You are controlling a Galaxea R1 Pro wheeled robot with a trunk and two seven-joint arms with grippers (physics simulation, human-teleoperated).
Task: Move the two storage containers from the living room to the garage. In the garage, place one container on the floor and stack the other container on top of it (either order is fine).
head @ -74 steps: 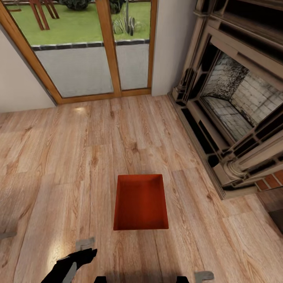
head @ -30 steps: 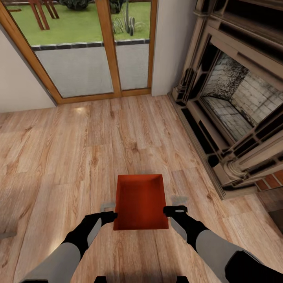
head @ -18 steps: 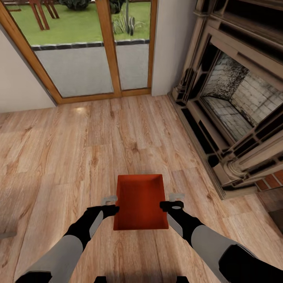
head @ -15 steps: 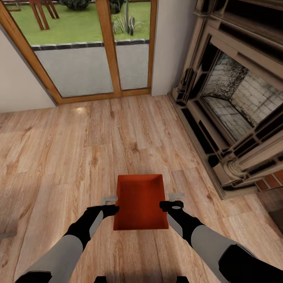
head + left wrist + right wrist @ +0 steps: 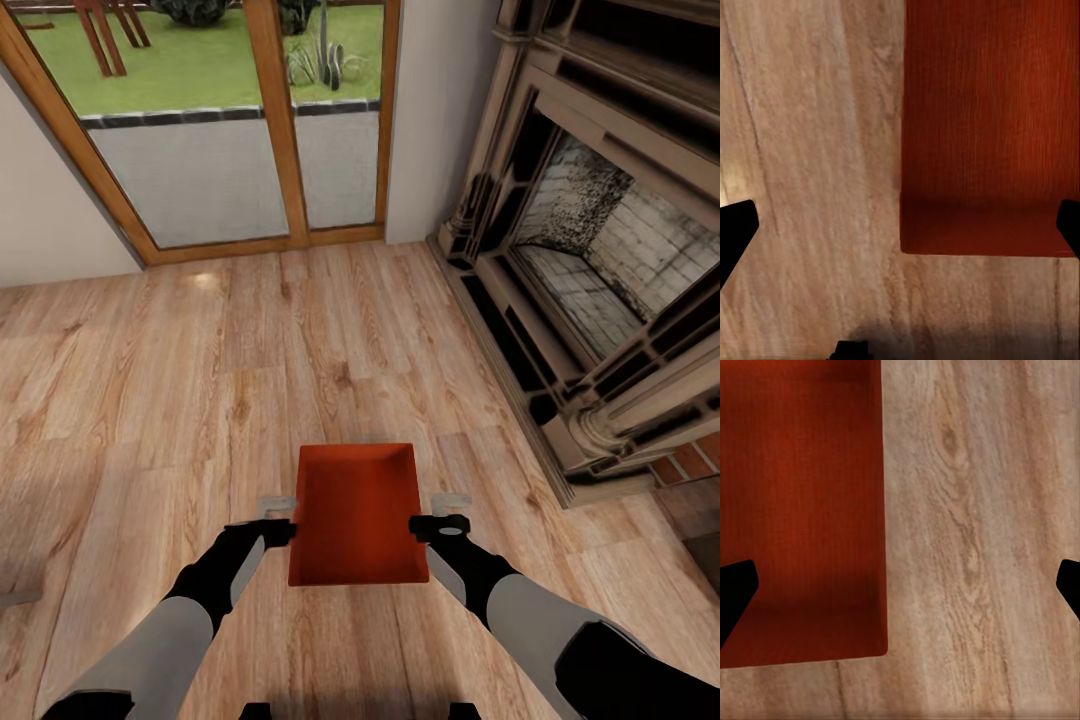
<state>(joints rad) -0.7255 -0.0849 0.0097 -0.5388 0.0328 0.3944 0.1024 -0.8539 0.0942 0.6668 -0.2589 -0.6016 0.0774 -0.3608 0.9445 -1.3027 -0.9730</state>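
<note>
One orange-red storage container (image 5: 358, 515) rests flat on the living room's light wood-plank floor, open top up and with nothing inside. My left gripper (image 5: 277, 518) is at its left wall and my right gripper (image 5: 445, 511) at its right wall. In the left wrist view the left gripper (image 5: 900, 232) is open, with the container (image 5: 990, 127) wall edge between the dark fingertips (image 5: 735, 232). In the right wrist view the right gripper (image 5: 900, 589) is open too, the container (image 5: 795, 510) wall between its fingertips (image 5: 1069, 585). Neither gripper is closed on the wall.
A brick fireplace (image 5: 590, 270) with a beige carved surround runs along the right. Glass doors (image 5: 230, 130) in wooden frames stand at the far wall, with a pale wall section (image 5: 440, 110) beside them. Wood flooring (image 5: 200, 380) stretches left and ahead.
Both arms have come forward from the near edge to either side of the container. Over the last half second they shifted only slightly. The container has stayed in place.
</note>
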